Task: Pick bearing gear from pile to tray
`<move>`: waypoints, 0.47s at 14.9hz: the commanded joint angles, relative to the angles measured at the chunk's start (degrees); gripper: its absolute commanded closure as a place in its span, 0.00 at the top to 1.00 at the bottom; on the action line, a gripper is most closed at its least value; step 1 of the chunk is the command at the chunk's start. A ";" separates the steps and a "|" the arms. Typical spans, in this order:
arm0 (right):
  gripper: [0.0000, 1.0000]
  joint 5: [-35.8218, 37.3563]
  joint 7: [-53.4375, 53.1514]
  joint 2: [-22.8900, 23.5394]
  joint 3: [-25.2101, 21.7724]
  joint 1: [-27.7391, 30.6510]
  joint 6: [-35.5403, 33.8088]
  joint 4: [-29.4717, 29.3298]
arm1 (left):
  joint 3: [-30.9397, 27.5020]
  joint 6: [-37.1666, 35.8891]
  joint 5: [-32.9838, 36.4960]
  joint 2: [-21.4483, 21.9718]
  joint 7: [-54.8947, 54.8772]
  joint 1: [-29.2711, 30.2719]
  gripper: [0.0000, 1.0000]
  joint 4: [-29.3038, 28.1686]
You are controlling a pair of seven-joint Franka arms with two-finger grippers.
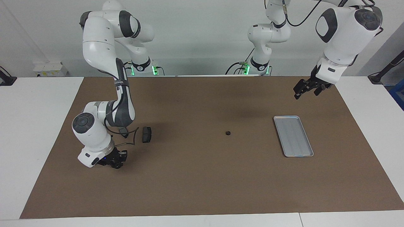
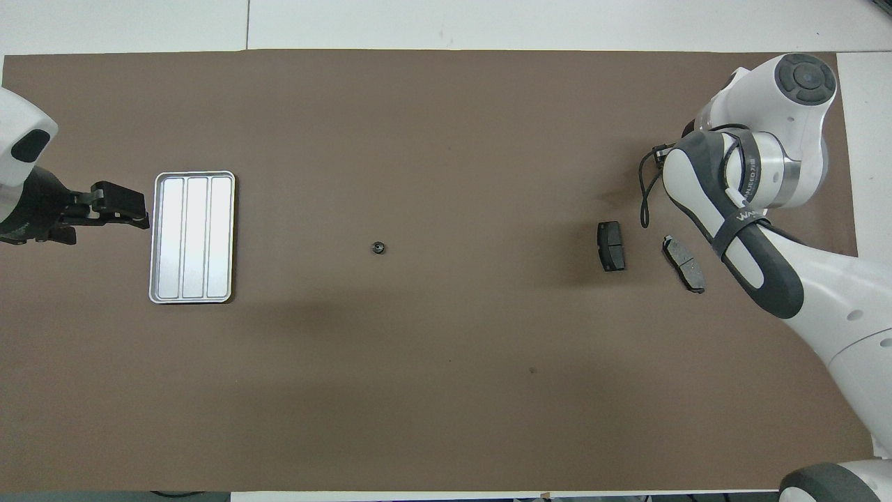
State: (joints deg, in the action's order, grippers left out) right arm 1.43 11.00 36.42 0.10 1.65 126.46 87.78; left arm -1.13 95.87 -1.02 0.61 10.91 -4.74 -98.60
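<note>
Mid-mat: bearing gear (image 1: 227, 133) well apart from right hand (image 1: 117, 161) and left hand (image 1: 305, 88); left grip open and empty, right grip unreadable.

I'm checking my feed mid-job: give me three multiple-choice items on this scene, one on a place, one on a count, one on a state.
1. Where does the small black round piece lie?
A. in the tray
B. on the mat between the tray and the brake pads
C. on a brake pad

2. How many dark brake pads show in the overhead view?
A. one
B. two
C. four

3. What does the tray hold?
A. nothing
B. a brake pad
C. the round piece

Key: 1 B, it sits alone mid-mat. 2 B, one pad lies beside another at the right arm's end. 3 A, only bare ribbed metal shows.
</note>
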 commanded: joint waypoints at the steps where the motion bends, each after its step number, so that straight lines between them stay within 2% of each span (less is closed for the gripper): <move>1: 0.00 0.50 0.95 0.06 0.61 1.78 0.46 1.34 | 0.25 -0.59 0.40 0.89 -0.36 0.34 1.00 -0.37; 7: 0.00 0.68 3.59 -0.47 0.69 2.48 -0.51 0.63 | 0.25 -0.59 0.31 0.89 -0.36 0.34 1.00 -0.37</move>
State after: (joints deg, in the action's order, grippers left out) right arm 1.45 12.65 36.42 0.10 2.71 126.45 87.76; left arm -1.13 95.87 -1.02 0.61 10.91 -4.74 -98.60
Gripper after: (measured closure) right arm 0.652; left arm 0.000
